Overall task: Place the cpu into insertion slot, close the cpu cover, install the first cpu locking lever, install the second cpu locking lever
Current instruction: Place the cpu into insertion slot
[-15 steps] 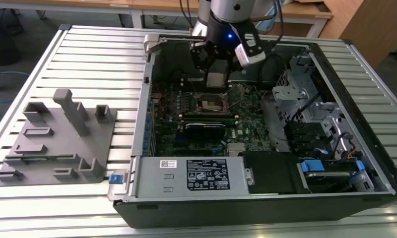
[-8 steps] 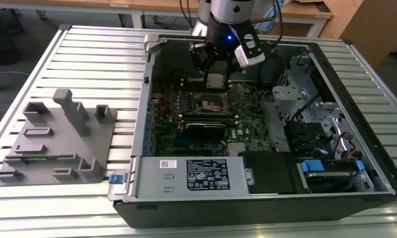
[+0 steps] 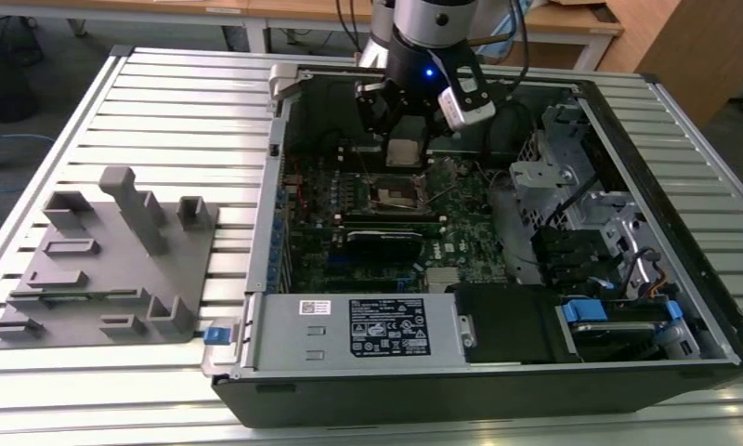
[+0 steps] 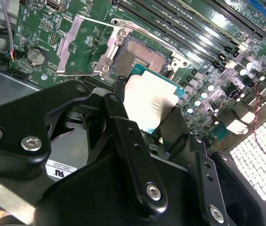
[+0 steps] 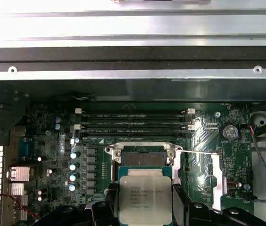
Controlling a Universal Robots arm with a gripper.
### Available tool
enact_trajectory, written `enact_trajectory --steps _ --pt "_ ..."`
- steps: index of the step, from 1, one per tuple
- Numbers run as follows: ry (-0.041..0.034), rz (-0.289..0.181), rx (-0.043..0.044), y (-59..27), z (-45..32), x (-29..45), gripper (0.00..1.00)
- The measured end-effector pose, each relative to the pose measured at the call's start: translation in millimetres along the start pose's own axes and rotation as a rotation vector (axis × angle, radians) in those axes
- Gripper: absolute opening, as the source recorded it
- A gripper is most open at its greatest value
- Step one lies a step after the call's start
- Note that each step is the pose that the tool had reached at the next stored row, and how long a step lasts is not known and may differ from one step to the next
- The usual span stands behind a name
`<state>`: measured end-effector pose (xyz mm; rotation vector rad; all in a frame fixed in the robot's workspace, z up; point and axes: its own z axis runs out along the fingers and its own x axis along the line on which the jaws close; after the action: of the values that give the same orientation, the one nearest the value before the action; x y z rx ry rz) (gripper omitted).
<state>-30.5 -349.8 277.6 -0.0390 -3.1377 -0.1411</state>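
Silver-grey arm [image 3: 431, 23], blue light [image 3: 430, 72] glowing; black pincer [image 4: 148, 106] linkages studded with silver screws [image 4: 152, 189].

An open computer case [image 3: 471, 395] lies on the table [image 3: 161, 102], with a fixture block [image 3: 111, 269] on the table to the exterior view's left of it. Inside the case, the circuit board [image 3: 471, 218] lies on the floor and a power supply box [image 3: 359, 330] sits in front of it. The insertion slot [image 3: 397, 193] is mid-board, with memory slots [image 5: 135, 123] between it and a case wall. The cpu cover [image 4: 78, 44] is swung open beside the slot, seemingly tilted. The cpu [image 4: 154, 101] sits between the fingers [image 4: 121, 117] of the gripper [image 3: 404, 147], above the board and just beside the slot.
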Motion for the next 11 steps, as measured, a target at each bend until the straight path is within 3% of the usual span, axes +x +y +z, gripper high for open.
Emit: enact_trajectory --steps 11 --pt "-0.0012 0.014 0.0 -0.1 1.4 0.0 0.54"
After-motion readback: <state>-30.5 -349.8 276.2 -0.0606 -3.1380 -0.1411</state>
